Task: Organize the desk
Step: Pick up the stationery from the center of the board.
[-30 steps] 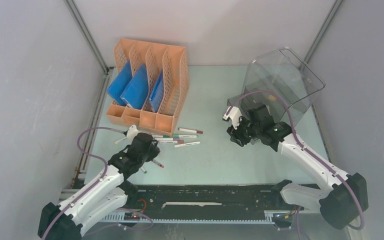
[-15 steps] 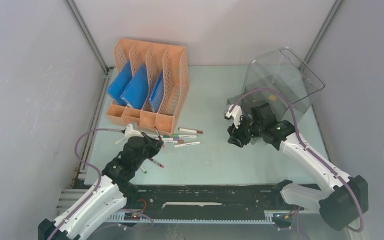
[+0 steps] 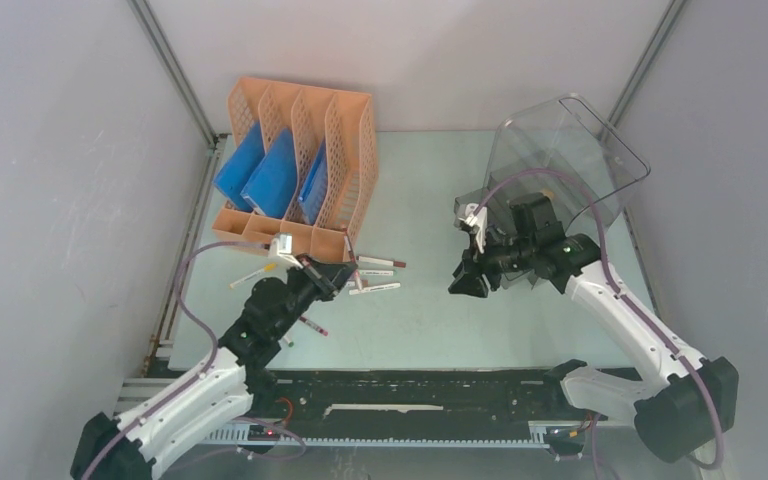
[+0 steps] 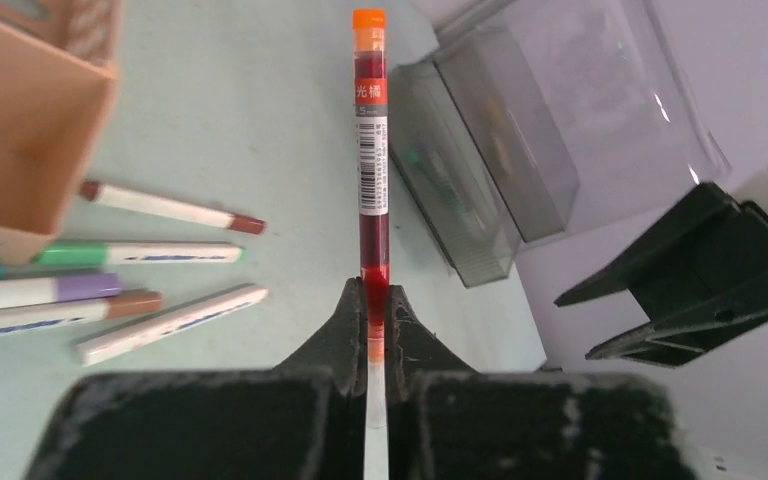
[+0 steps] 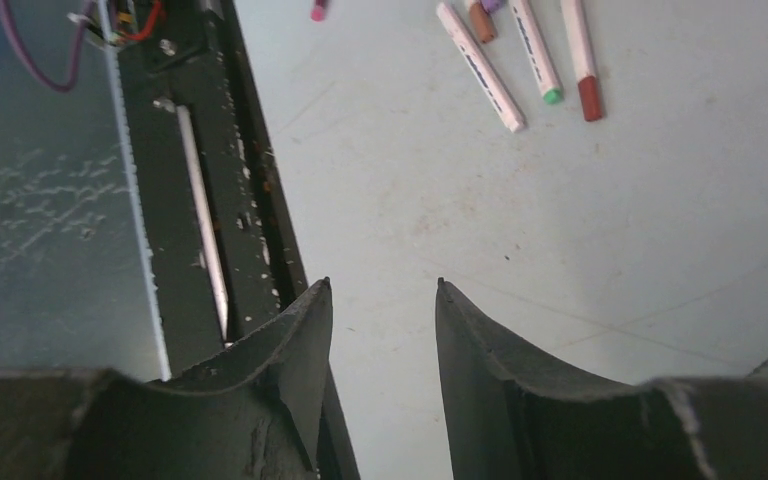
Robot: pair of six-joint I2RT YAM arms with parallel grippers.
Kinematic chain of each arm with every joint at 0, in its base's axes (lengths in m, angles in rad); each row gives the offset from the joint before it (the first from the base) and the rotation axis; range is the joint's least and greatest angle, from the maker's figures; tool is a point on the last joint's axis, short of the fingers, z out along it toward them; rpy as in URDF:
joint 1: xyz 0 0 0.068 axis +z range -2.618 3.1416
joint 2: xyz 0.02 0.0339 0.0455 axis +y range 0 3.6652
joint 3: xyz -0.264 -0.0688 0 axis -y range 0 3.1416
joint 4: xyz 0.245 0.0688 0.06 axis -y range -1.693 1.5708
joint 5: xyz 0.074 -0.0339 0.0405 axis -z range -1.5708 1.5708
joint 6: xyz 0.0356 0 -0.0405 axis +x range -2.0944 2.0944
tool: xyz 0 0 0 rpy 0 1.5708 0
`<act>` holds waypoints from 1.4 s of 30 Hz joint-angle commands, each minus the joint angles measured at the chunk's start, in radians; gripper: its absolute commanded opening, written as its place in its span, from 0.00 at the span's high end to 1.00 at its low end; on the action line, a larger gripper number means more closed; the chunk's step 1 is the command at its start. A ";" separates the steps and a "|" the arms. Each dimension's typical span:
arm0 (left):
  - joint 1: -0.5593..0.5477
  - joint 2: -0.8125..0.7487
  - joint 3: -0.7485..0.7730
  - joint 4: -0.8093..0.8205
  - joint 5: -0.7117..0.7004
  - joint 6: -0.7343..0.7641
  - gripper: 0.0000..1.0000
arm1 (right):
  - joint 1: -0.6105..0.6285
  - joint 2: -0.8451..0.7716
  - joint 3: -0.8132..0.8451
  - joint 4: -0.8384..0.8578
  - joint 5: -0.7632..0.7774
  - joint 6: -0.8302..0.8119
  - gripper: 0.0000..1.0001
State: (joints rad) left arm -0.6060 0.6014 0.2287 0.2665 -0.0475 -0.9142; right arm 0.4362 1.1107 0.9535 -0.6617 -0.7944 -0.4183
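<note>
The desk (image 3: pixel 420 325) is a pale mint-green tabletop. My left gripper (image 3: pixel 335 277) hovers above it just in front of the orange rack, shut on a red pen with an orange cap (image 4: pixel 370 150). The pen lies crosswise between the fingertips (image 4: pixel 352 300), its ends sticking out above and below them. My right gripper (image 3: pixel 463 283) hangs over the middle right of the desk (image 5: pixel 440 200). Its jaws stand open and nothing is between them (image 5: pixel 382 285).
Several loose markers (image 3: pixel 375 275) lie in front of the orange file rack (image 3: pixel 300 170), which holds blue folders (image 3: pixel 270 180). A pink marker (image 3: pixel 312 325) and a pale pen (image 3: pixel 252 275) lie apart. The clear drawer box (image 3: pixel 560 160) stands far right. A black rail (image 3: pixel 410 385) edges the near side.
The left arm has carried the pen forward and to the right, up to the loose markers. The right gripper has moved up and slightly left, still open.
</note>
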 commanded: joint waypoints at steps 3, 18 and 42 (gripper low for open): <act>-0.133 0.171 0.096 0.257 0.003 0.113 1.00 | -0.061 -0.025 0.055 -0.021 -0.183 0.023 0.49; -0.365 0.560 0.276 0.479 -0.071 0.201 1.00 | -0.178 -0.015 0.064 0.038 -0.290 0.169 0.41; -0.511 0.747 0.383 0.604 -0.145 0.258 1.00 | -0.193 -0.006 -0.033 0.304 -0.177 0.539 0.40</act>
State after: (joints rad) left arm -1.1053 1.3426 0.5674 0.7986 -0.1631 -0.6876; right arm 0.2398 1.1046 0.9291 -0.4202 -0.9985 0.0628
